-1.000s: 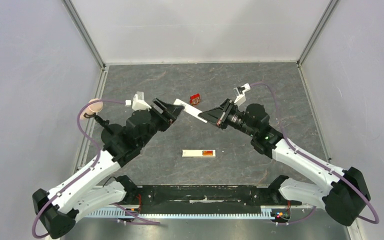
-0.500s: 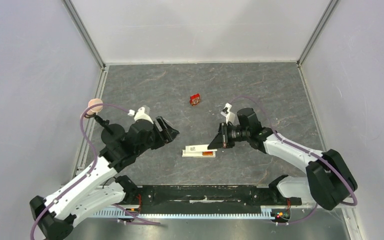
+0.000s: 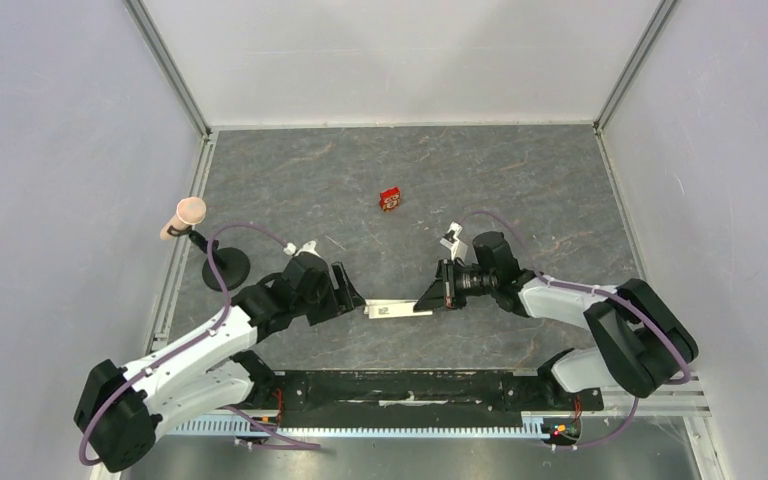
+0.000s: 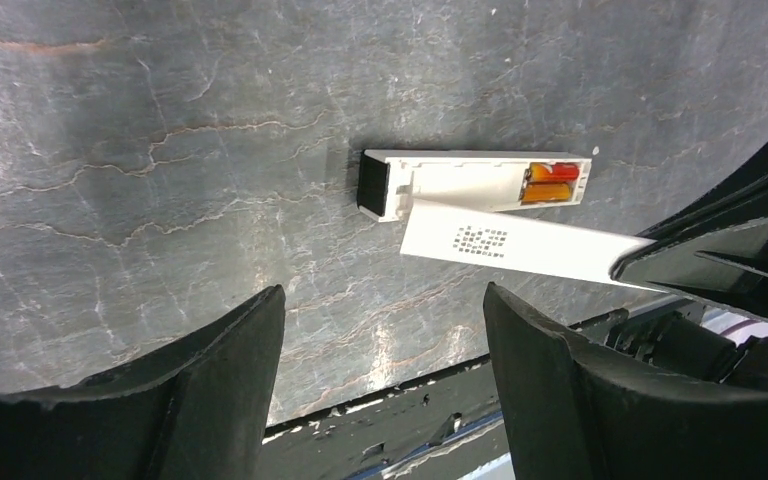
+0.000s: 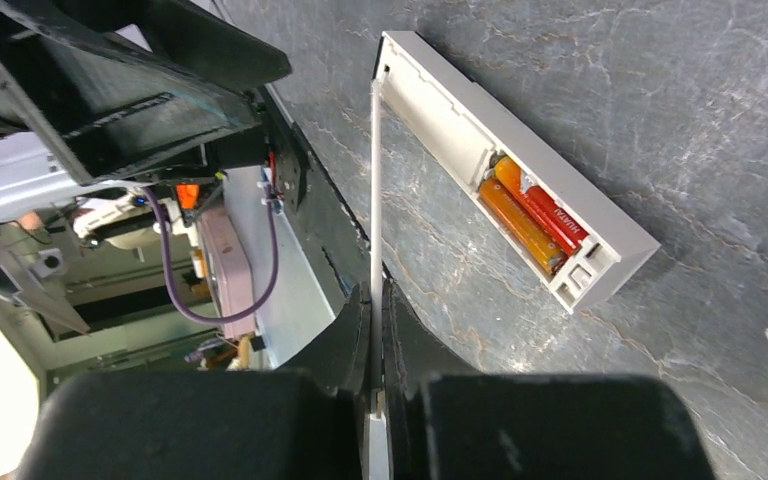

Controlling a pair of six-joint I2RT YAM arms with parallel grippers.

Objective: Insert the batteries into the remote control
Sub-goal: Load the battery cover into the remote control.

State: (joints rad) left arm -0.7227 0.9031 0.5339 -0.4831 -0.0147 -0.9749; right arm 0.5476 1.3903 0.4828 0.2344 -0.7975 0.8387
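The remote control (image 4: 460, 180) lies flat on the grey table with its battery recess facing up. The two orange-red batteries (image 4: 550, 184) sit side by side in the recess; they also show in the right wrist view (image 5: 528, 214). My right gripper (image 3: 430, 297) is shut on the thin white cover strip (image 4: 520, 243), held low and edge-on (image 5: 375, 200) just beside the remote (image 5: 460, 110). My left gripper (image 4: 385, 400) is open and empty, a little to the near left of the remote. In the top view it (image 3: 350, 295) faces the right gripper across the strip (image 3: 387, 312).
A small red square box (image 3: 391, 199) stands farther back at the table's middle. A pink-tipped stand with a black base (image 3: 225, 267) is at the left edge. The black rail (image 3: 410, 385) runs along the near edge, close below both grippers.
The strip was held up high by the right gripper. The left gripper stayed open. Both arms came down and nearer, and the right gripper brought the strip down beside the remote.
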